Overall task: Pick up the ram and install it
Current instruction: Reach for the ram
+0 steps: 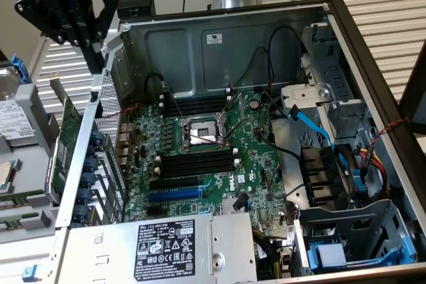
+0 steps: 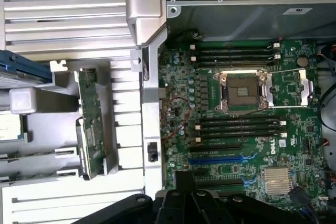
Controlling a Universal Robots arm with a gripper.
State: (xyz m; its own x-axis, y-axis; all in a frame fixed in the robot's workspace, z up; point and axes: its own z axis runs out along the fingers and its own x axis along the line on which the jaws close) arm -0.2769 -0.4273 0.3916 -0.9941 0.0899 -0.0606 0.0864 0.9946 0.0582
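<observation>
1. Black gripper (image 1: pixel 95 56) hangs high at the exterior view's left, above the rear corner of the open computer case (image 1: pixel 219 38), with its jaws pressed together.
2. Seen from the wrist view, the gripper (image 2: pixel 185 183) overlaps the edge of the motherboard (image 2: pixel 294 93), close to the blue slot.
3. Flat inside the case lies the green motherboard (image 1: pixel 256 164). Its processor socket (image 1: pixel 203 132) sits between two banks of long black memory slots (image 1: pixel 196 106) with white end clips, and these appear bare.
4. Outside the case, at the exterior view's left, a grey holder (image 1: pixel 26 229) carries a thin green strip that appears to be the ram (image 1: pixel 23 199). It lies lengthwise, well apart from the gripper and not installed. Its label cannot be made out.
5. A wider green expansion card (image 1: pixel 66 139) stands on edge just beside the case's side wall, between the holder and the case. The wrist view shows the card (image 2: pixel 90 124) at a slant.
6. Above the ram in the exterior view rests a hard drive (image 1: pixel 14 119) with a white label.
</observation>
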